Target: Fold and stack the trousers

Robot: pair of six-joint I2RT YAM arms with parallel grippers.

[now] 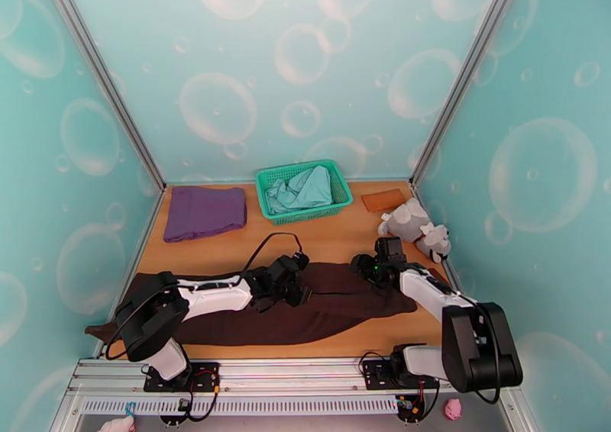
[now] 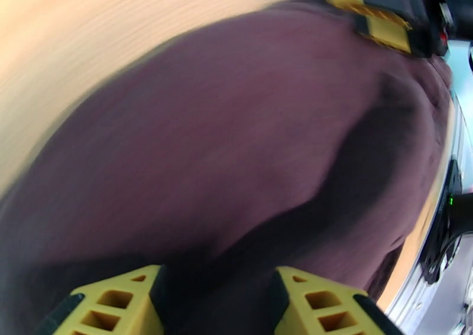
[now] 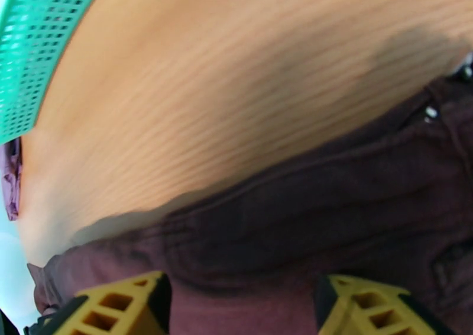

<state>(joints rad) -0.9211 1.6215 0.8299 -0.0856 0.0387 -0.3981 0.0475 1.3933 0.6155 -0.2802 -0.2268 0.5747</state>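
The dark brown trousers [image 1: 229, 323] lie stretched along the near part of the wooden table [image 1: 336, 235], one leg end trailing past the left edge. My left gripper [image 1: 296, 290] hovers over their middle. In the left wrist view its yellow fingers [image 2: 118, 300] stand apart, with blurred brown fabric [image 2: 236, 152] under and between them. My right gripper [image 1: 365, 265] is at the far right end of the trousers. It is open in the right wrist view [image 3: 241, 280], just above the waistband edge [image 3: 331, 188].
A green mesh basket [image 1: 305, 212] holding a pale teal garment [image 1: 302, 188] stands at the back middle. A folded purple cloth [image 1: 205, 212] lies back left. A tan pad [image 1: 383, 199] and a grey plush toy [image 1: 416, 227] sit back right.
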